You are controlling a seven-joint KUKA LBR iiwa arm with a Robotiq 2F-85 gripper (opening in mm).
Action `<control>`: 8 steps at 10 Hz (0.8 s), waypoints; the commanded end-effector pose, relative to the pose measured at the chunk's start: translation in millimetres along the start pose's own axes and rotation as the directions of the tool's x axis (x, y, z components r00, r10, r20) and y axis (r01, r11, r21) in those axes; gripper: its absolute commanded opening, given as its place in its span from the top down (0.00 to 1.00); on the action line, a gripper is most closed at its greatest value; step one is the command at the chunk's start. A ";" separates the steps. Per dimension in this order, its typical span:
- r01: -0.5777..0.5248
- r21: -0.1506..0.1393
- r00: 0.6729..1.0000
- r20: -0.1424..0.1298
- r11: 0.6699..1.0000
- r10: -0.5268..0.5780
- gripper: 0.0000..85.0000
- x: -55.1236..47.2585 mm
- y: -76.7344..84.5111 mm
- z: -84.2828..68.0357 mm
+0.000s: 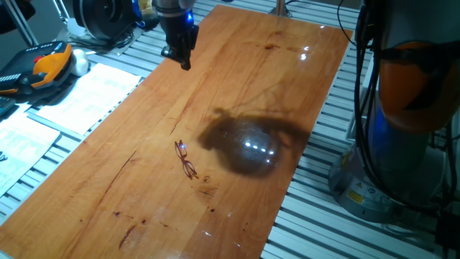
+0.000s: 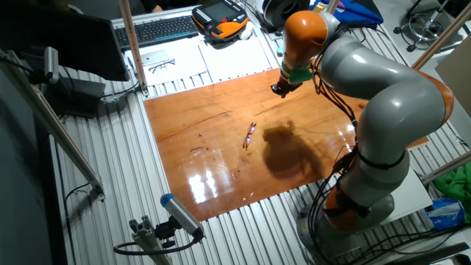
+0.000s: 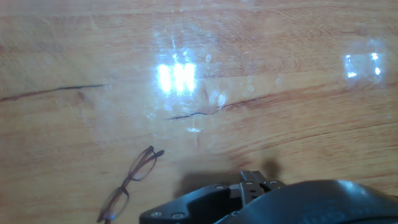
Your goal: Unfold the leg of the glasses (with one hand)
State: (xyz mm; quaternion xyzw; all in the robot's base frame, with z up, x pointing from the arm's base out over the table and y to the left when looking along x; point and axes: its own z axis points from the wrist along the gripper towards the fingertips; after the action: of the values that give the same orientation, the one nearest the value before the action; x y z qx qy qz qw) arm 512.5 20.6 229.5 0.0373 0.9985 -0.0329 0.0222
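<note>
The glasses (image 1: pixel 185 159) are tiny reddish-brown wire frames lying flat on the wooden table (image 1: pixel 287 72), near its middle. They also show in the other fixed view as the glasses (image 2: pixel 249 136), and at the lower left of the hand view as the glasses (image 3: pixel 130 183). How the legs lie is too fine to make out. The hand, my black gripper (image 1: pixel 185 62) with a blue light, hangs well above the table's far end and apart from the glasses. In the other fixed view the gripper (image 2: pixel 279 90) is up and right of them. Its fingers (image 3: pixel 252 180) look shut with nothing between them.
The arm's dark shadow (image 1: pixel 248 144) falls on the wood just right of the glasses. Paper sheets (image 1: pixel 83 93) and an orange-black pendant (image 1: pixel 43 65) lie off the table's left edge. In the other fixed view a keyboard (image 2: pixel 158 29) sits beyond the far edge. The robot base (image 1: pixel 402 108) stands to the right.
</note>
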 end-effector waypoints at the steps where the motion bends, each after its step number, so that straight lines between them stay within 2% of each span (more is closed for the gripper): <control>1: -0.012 -0.002 1.000 0.000 1.000 0.012 1.00 0.6 4.3 2.3; 4: -0.083 -0.013 0.997 -0.004 0.996 0.083 1.00 5.5 26.2 14.6; 7: -0.198 -0.061 0.980 -0.017 0.978 0.197 1.00 12.3 46.3 31.8; 8: -0.235 -0.059 0.972 -0.017 0.970 0.235 1.00 14.5 54.0 36.6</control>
State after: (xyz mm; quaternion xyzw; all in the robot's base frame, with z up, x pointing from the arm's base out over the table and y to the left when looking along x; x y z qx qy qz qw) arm 503.4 75.2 187.4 0.1497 0.9885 0.0001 0.0220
